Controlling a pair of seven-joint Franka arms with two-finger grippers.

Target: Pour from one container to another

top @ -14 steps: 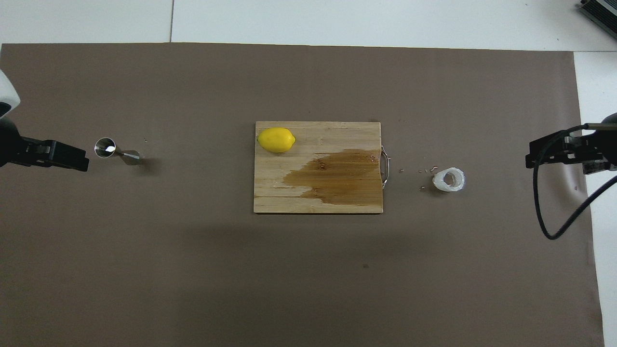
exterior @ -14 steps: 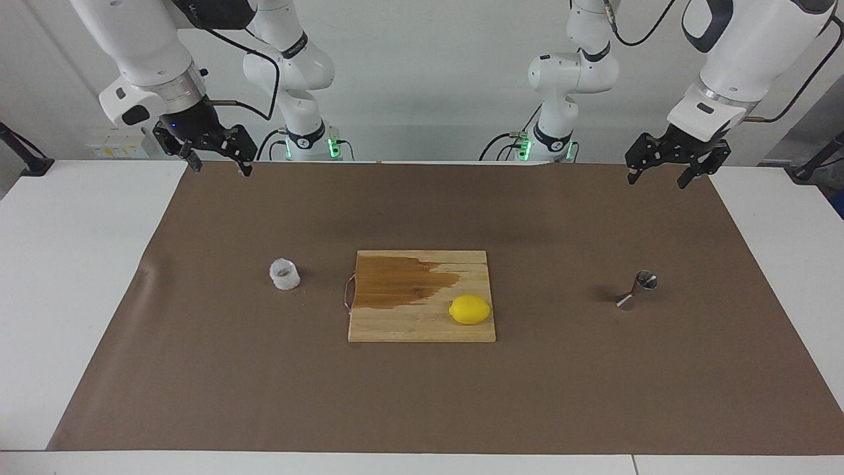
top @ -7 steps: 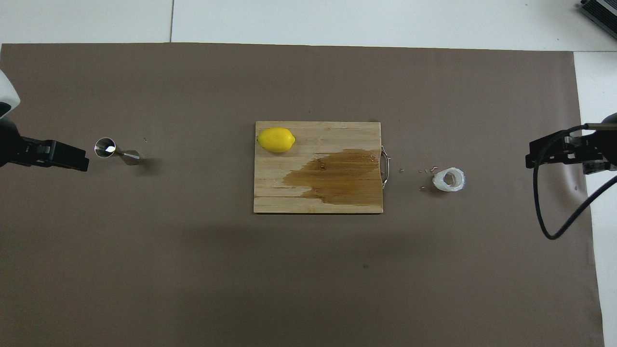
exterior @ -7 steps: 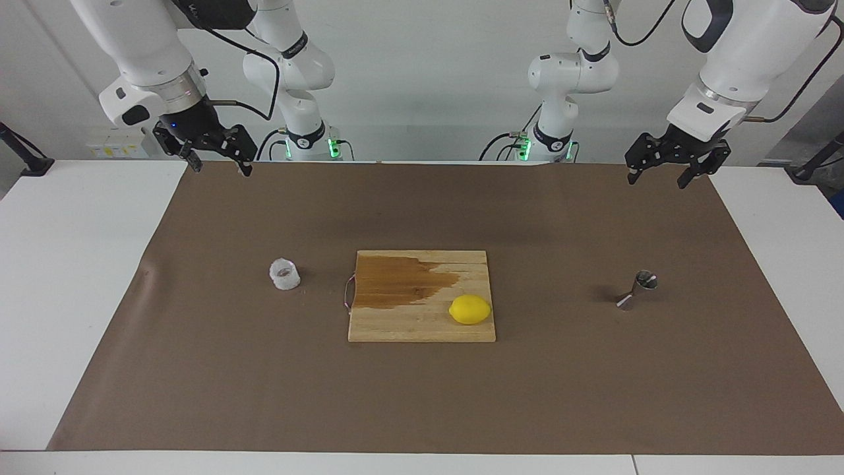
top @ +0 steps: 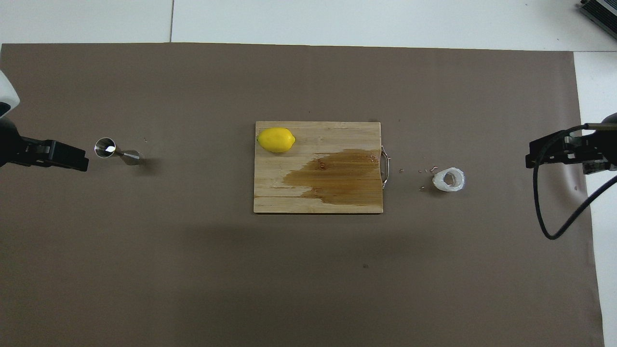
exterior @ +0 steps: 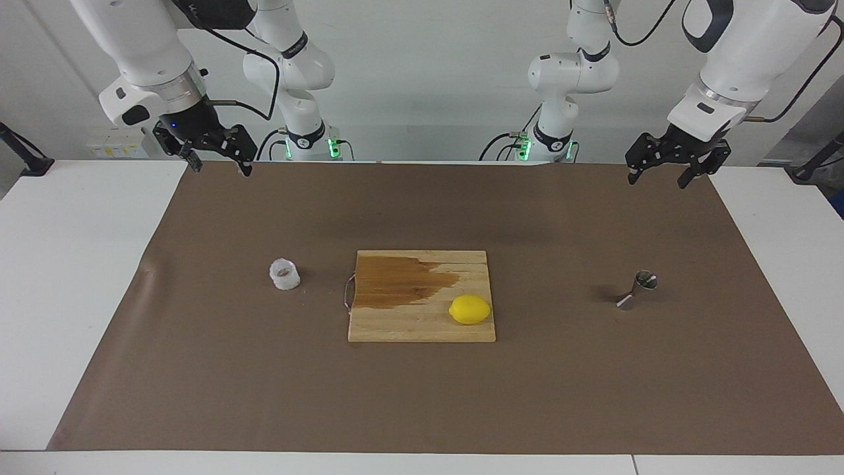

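Observation:
The bumpy white cup (exterior: 285, 274) stands on the brown mat toward the right arm's end of the table; it also shows in the overhead view (top: 449, 179). The steel jigger (exterior: 637, 289) stands on the mat toward the left arm's end, and its round rim shows in the overhead view (top: 105, 147). My right gripper (exterior: 221, 167) is open and empty, raised over the mat's right end, well apart from the cup. My left gripper (exterior: 657, 180) is open and empty, raised over the mat's left end, well apart from the jigger.
A wooden cutting board (exterior: 422, 326) with a dark wet stain lies at the middle of the mat between cup and jigger. A yellow lemon (exterior: 470, 309) lies on it. A few small drops (top: 426, 170) lie on the mat beside the cup.

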